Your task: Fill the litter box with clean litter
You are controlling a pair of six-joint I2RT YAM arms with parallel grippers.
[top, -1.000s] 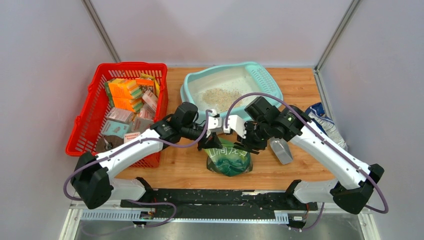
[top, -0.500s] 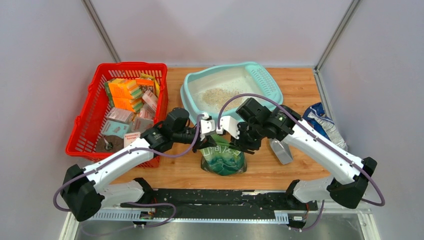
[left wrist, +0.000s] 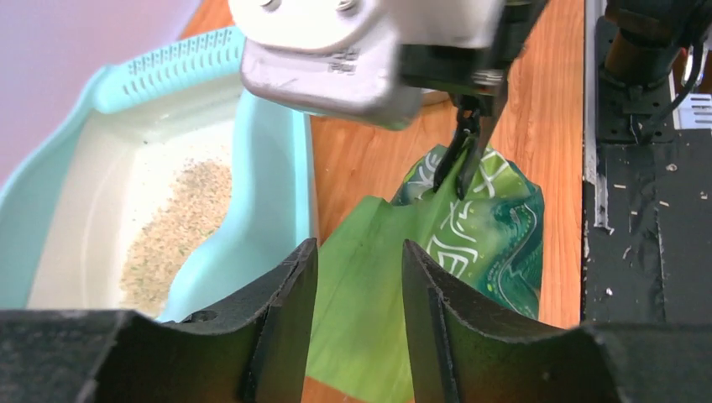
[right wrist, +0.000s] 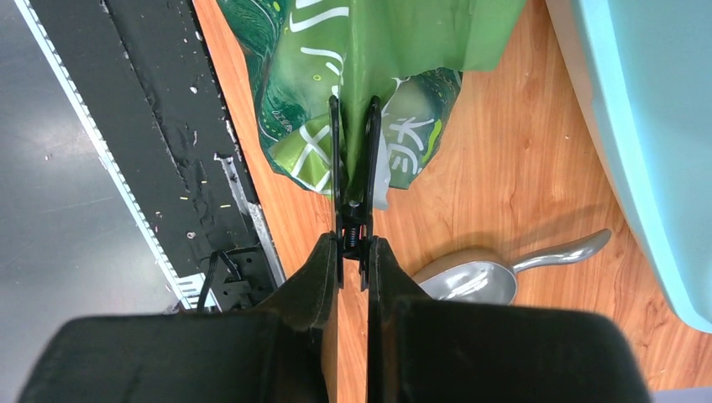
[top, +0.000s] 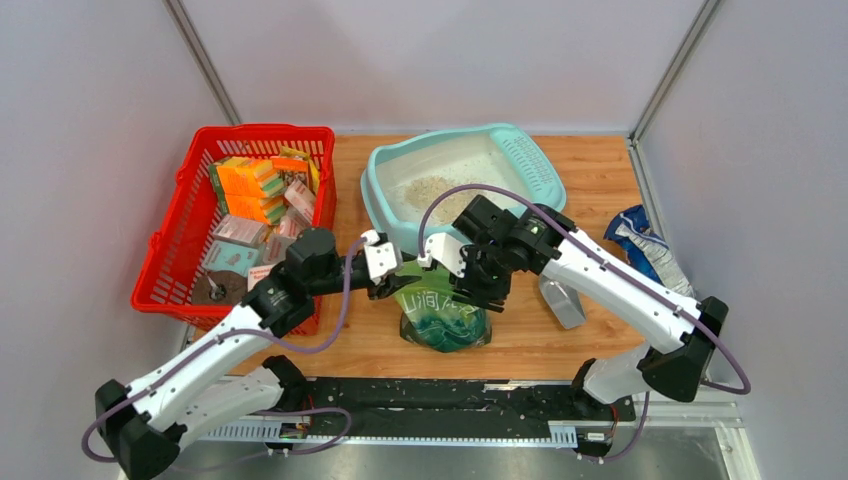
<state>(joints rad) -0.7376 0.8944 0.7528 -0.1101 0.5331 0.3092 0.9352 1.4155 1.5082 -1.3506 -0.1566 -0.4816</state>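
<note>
Needed right tool [right wrist: 353,243], clamped on black clip [right wrist: 353,151], to squeeze it fully off green bag [left wrist: 470,227] at 6 o'clock of litter box [top: 470,131], with left tool [left wrist: 353,277] narrow around flap, hold not tellable.

green bag [top: 443,312], white printed characters, unreadable

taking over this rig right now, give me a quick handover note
Left tool: fingers sit either side of the green bag's top flap; I can't confirm a grip.
Right tool: shut on the black clip that pinches that flap.
Litter box: just behind the bag, holding a small pile of litter; most of its floor is bare.
Metal scoop: lying on the table right of the bag, not held.
Done: some litter is in.
Left: probably get the bag open, then add much more litter.
</note>
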